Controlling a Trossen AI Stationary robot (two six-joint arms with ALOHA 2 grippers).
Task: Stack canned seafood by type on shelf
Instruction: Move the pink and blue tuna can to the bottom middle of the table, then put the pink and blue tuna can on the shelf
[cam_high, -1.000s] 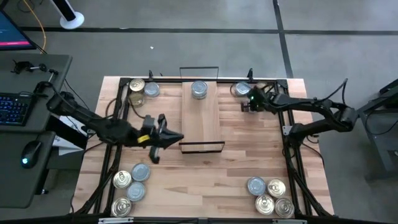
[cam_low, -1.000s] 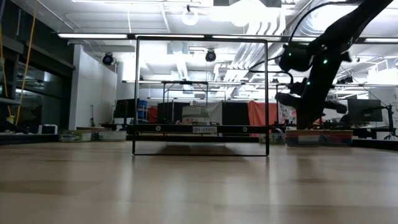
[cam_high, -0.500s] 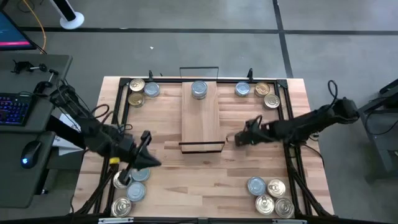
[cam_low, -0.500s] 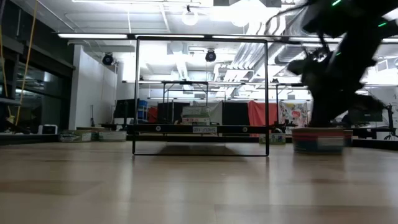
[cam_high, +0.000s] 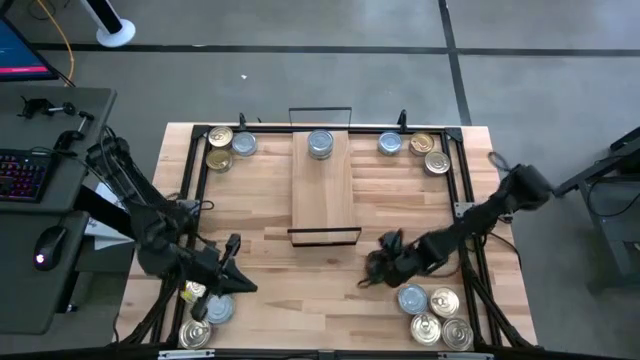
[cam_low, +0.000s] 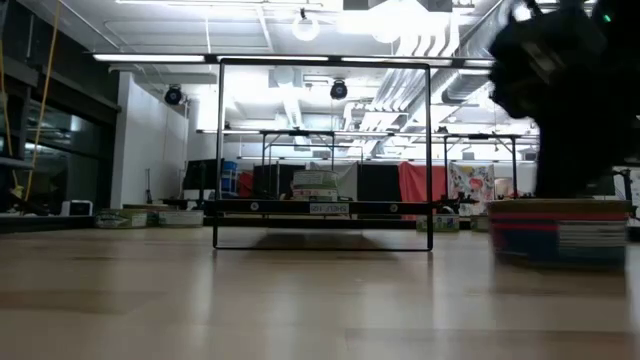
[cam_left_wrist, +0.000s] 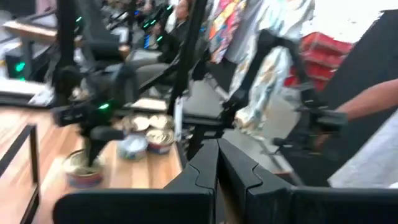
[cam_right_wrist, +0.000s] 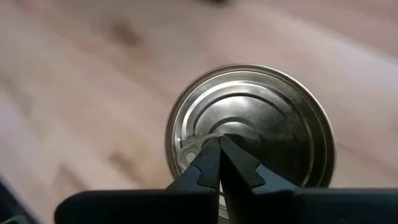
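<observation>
Your shelf (cam_high: 322, 190) is lying along the table's (cam_high: 400, 205) middle, carrying one silver-topped tin (cam_high: 320, 144) at its far end. Other tins are sitting in clusters at the four corners. Your right gripper (cam_high: 368, 272), fingers pressed together, is moving beside the near-right cluster (cam_high: 433, 314), holding a silver tin (cam_right_wrist: 249, 134) by its pull tab. Your left gripper (cam_high: 243, 285), likewise closed but empty, is reaching over the near-left cluster (cam_high: 205, 312).

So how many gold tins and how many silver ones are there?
Gold tins: 9
Silver tins: 5
Total: 14, counting only those that show from above.
</observation>
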